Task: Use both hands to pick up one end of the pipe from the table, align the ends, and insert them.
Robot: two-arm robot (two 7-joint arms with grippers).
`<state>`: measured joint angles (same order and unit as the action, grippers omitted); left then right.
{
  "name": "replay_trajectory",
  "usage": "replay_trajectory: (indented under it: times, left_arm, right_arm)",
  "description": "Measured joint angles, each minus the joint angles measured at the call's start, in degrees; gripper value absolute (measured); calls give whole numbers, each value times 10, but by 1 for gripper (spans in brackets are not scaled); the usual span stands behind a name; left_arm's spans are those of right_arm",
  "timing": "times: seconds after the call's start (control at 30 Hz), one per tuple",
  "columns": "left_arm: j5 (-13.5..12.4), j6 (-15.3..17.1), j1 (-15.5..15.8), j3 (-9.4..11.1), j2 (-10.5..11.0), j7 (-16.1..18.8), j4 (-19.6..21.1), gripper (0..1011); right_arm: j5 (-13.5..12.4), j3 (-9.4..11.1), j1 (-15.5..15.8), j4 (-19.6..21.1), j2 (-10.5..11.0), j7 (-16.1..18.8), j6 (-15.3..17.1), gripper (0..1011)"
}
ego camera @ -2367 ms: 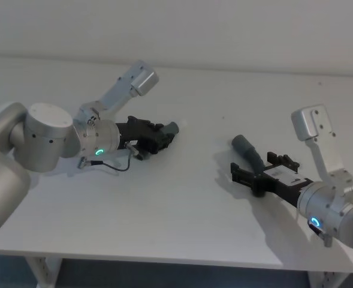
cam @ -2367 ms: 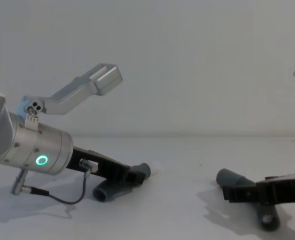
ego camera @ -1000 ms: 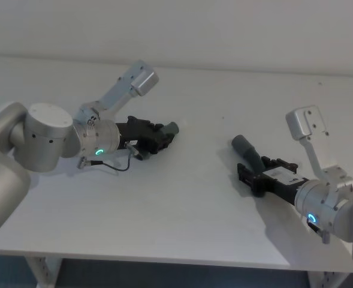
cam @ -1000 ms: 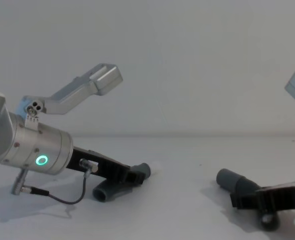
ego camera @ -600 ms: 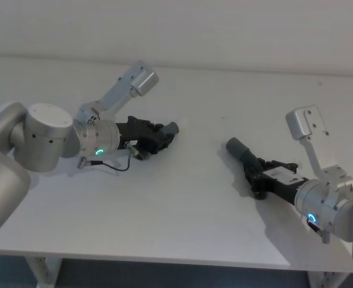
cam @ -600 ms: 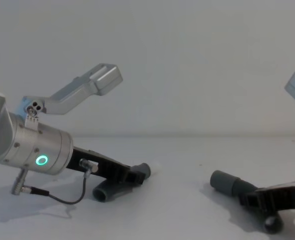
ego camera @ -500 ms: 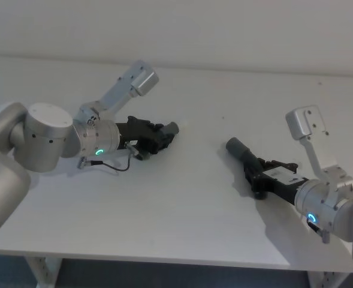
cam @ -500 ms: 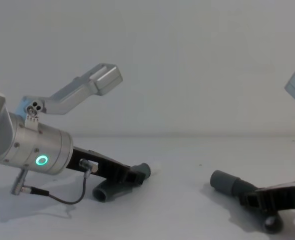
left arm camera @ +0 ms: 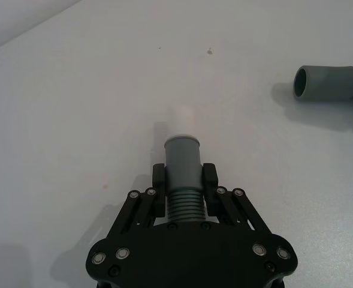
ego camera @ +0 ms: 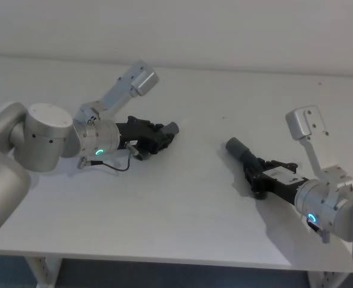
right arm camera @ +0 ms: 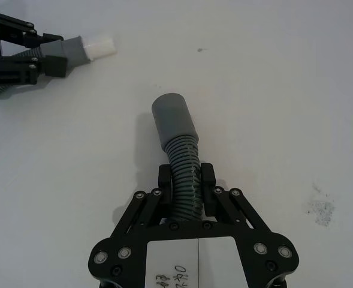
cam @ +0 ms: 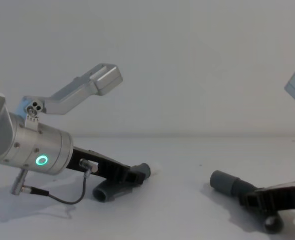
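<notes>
The left gripper (ego camera: 163,135) sits left of centre in the head view, low on the table (ego camera: 182,210), with its fingers closed on the ribbed middle of the tipped piece (left arm camera: 182,153). That piece runs straight out between the fingers, so its grey cuff and white tip (left arm camera: 181,117) stick out past the fingertips, pointing towards the middle of the frame. In the chest view its rear end (cam: 105,192) shows under the gripper (cam: 133,176), down at the table. The right gripper (ego camera: 255,172) lies at the right of the head view, also low, clamped on the ribs of the wide piece (right arm camera: 182,162). The hose curves forward from between its fingers, and the wide cuff (ego camera: 237,147) projects up and left towards the frame's centre, with its open mouth (left arm camera: 303,84) facing the other piece. Whether this cuff touches the table cannot be told. The two free ends are well apart, with bare table between them.
</notes>
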<state>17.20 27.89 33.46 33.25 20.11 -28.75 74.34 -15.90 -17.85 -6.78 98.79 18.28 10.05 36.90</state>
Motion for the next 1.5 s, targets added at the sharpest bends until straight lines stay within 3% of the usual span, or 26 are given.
replay_trajectory:
  times: [0.3, 0.43, 0.77, 1.2, 1.5]
  left_arm:
    - [-6, 0, 5, 7, -1, 0, 1, 351]
    - [-16, 0, 8, 14, 0, 0, 9, 351]
    - [-40, -15, 14, 26, 24, -17, 44, 351]
    - [-49, -77, 29, 36, 77, -87, 67, 351]
    - [-37, -122, 48, 42, 100, -150, 56, 351]
  right_arm:
    - [-1, -1, -5, -7, 9, 24, -28, 279]
    - [-1, 0, -9, -10, 19, 46, -57, 279]
    - [-15, 3, -28, -18, 50, 108, -118, 279]
    - [-42, -2, -62, -49, 103, 228, -195, 279]
    - [-50, -10, -79, -70, 136, 293, -241, 279]
